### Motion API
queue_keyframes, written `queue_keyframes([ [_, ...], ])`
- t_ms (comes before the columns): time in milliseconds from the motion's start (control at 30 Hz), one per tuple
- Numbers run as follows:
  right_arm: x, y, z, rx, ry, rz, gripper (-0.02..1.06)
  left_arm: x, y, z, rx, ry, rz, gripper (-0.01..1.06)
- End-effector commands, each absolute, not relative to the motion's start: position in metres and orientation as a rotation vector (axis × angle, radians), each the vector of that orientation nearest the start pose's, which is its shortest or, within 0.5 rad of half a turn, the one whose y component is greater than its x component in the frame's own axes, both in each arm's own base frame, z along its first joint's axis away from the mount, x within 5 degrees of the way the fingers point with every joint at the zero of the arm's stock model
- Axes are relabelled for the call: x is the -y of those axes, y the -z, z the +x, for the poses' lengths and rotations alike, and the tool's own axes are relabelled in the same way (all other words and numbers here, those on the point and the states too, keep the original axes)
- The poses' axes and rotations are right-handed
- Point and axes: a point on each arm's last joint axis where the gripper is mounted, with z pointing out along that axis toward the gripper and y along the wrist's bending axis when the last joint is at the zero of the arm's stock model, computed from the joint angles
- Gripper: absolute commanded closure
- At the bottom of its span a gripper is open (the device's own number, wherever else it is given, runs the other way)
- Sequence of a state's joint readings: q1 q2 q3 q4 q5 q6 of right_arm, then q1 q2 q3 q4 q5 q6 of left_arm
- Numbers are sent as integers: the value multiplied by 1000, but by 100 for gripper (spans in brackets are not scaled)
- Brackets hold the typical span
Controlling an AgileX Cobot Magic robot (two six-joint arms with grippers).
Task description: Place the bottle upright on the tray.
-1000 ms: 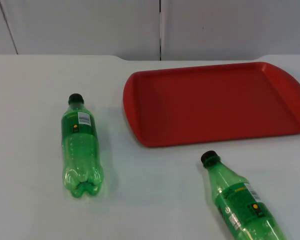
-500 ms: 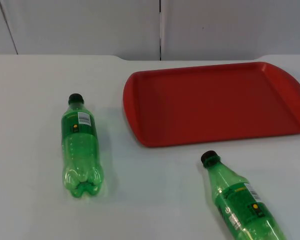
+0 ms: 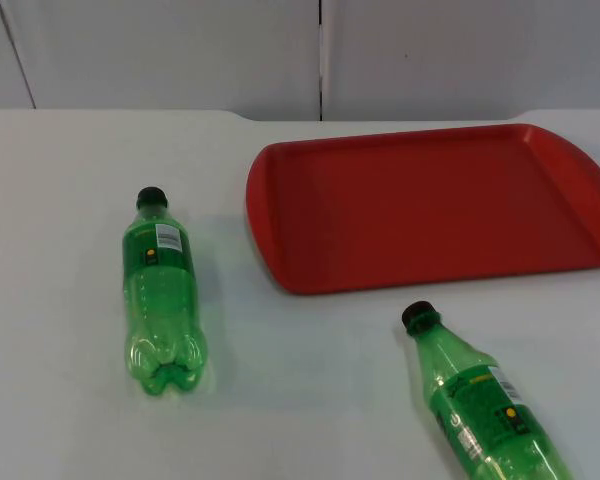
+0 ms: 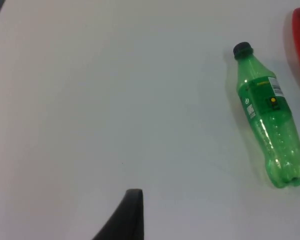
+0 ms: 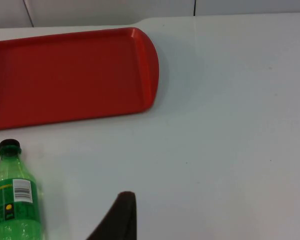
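1. On the table (image 3: 70,400): a tray (image 3: 280,250) toward the far right, close to the partition wall (image 3: 180,50).
2. Left of the tray, apart from it: one bottle (image 3: 162,290) lying flat, cap toward the wall.
3. In front of the tray, toward the right: a second bottle (image 3: 475,400) lying flat, cap near the tray's front rim, not touching.

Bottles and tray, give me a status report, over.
Left arm moving, right arm waiting, nothing held. Left bottle and right bottle lying flat on the white table. Red tray bare. Nothing in the way.
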State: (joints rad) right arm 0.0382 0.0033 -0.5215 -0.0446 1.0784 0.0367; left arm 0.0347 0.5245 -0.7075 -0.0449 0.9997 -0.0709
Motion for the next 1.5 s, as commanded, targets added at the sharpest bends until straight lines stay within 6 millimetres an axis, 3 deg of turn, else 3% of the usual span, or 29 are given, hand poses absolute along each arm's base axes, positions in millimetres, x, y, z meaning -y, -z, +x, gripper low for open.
queue_keyframes([
  [0,4,-280,-7,-2045,7,10,0,2,-328,85,-2289,96,-114,0],
  [700,4,-280,-7,-2045,7,10,0,2,-356,147,-2391,94,-34,0],
  [1067,4,-280,-7,-2045,7,10,0,9,-343,189,-2498,200,31,0],
  [1200,4,-280,-7,-2045,7,10,0,12,-331,214,-2559,270,50,0],
  [1467,4,-280,-7,-2045,4,16,0,12,-312,244,-2634,285,36,0],
])
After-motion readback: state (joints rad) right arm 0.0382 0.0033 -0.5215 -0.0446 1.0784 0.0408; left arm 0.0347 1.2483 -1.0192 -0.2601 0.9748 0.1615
